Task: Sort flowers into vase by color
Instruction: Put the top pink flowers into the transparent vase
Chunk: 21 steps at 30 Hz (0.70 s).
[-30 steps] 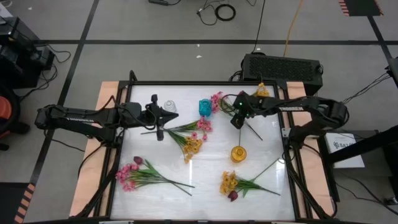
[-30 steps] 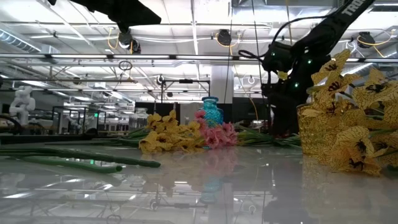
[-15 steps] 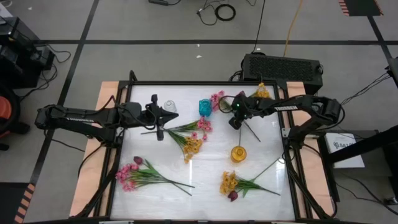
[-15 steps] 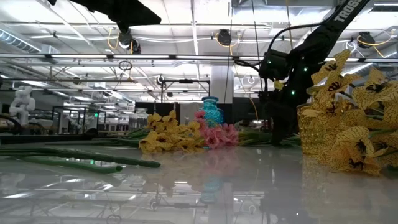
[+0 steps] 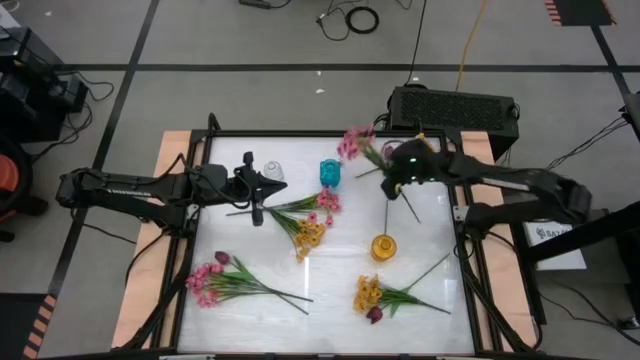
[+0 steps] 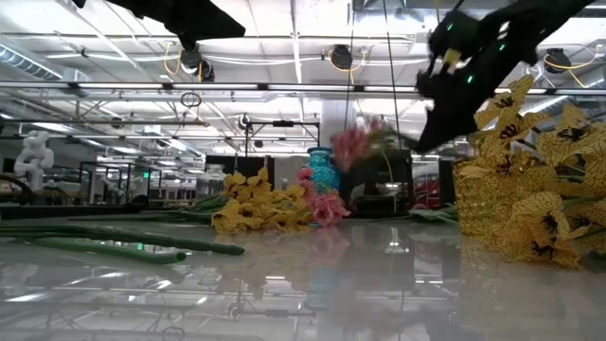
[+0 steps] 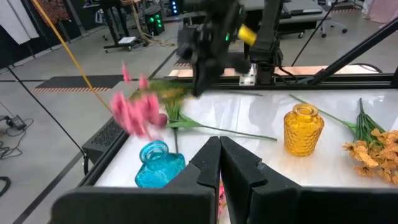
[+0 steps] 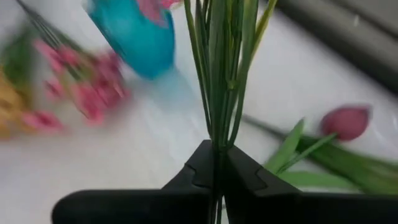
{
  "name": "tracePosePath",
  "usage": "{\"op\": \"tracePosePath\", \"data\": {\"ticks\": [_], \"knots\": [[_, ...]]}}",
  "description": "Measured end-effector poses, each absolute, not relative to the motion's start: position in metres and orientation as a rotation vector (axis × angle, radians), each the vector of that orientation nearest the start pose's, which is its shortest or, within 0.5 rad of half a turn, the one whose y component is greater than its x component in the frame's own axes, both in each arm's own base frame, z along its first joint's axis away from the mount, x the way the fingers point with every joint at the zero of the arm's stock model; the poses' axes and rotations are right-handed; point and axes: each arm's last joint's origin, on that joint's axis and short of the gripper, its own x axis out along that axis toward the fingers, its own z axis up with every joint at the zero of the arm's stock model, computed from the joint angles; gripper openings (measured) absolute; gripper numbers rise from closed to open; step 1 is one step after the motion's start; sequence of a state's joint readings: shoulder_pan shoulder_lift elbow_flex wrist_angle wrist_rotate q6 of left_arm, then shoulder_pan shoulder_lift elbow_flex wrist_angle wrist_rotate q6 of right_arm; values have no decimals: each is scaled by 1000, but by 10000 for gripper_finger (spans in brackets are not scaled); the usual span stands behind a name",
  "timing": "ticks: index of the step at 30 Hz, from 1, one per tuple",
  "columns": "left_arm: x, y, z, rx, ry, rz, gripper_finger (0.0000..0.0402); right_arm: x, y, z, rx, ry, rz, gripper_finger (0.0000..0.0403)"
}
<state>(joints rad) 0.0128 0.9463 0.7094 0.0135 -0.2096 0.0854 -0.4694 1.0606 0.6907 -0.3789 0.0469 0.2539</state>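
Right gripper (image 5: 392, 186) is clenched on the green stems of a pink flower spray (image 5: 353, 141), lifted off the table (image 5: 430, 240) at the far side, just right of the blue vase (image 5: 329, 173). Right wrist view confirms it: stems (image 8: 219, 68) pinched between the fingers (image 8: 245, 174), blue vase below and beyond. In the low view the pink blooms (image 6: 352, 144) hang in the air next to the vase, blurred.

Left gripper (image 5: 256, 213) hovers at left-centre, jaws closed on nothing; the fingers (image 7: 217, 163) meet with no stem between them. Clear glass vase (image 5: 274, 171) sits just beyond it, at the far left.

Rest of the flowers are on the table: a mixed pink and yellow bunch (image 5: 307, 222) in the middle, a pink spray with one dark bloom (image 5: 212, 277) near left, a yellow spray with a dark bloom (image 5: 373, 297) near right. Yellow vase (image 5: 383, 246) stands right of centre. A loose green stem (image 5: 405, 208) lies under the right arm.
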Motion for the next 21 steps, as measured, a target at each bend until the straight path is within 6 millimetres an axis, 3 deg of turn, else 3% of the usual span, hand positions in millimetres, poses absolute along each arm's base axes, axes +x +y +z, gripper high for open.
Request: {"op": "tracePosePath", "data": {"ticks": [9, 15, 21], "knots": [[212, 9, 300, 104, 205, 213, 14, 157, -71, 299, 293, 243, -496, 9], [218, 9, 302, 71, 153, 212, 14, 162, -57, 316, 211, 83, -388, 17], [239, 8, 292, 68, 138, 179, 14, 176, -50, 312, 174, -111, -306, 19]]}}
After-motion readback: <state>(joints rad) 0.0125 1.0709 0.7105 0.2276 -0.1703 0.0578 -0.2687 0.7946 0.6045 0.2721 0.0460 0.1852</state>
